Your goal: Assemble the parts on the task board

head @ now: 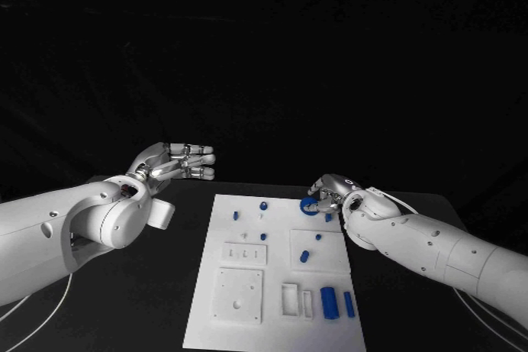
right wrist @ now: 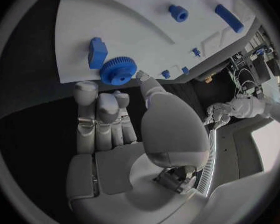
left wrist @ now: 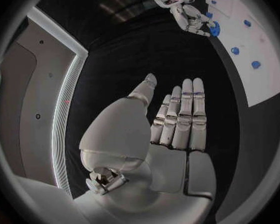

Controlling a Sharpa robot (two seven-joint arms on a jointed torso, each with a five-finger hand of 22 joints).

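At the far right corner of the task board [head: 275,291], a blue gear [head: 309,205] lies flat on the white surface, right at the board's far edge, with a small blue block [right wrist: 97,52] just beside it. The right hand [head: 330,195] sits over that corner; in the right wrist view its fingertips [right wrist: 85,88] reach the gear's toothed rim, but whether they actually pinch it or only touch it cannot be told. The left hand [head: 181,163] hovers off the board's far left corner, above the black table, fingers straight and side by side, holding nothing.

The gear looks like a rigid moulded plastic piece: light, stiff and unlikely to break, though thin and low on the board, so it probably gives little height to grasp. Its teeth should offer some bite against slipping. The sensible hold seems to be across the rim, thumb against fingers on opposite sides, leaving the centre hole free for seating on a peg. Other blue parts, including a long bar [head: 328,301], rest nearer the board's near edge.
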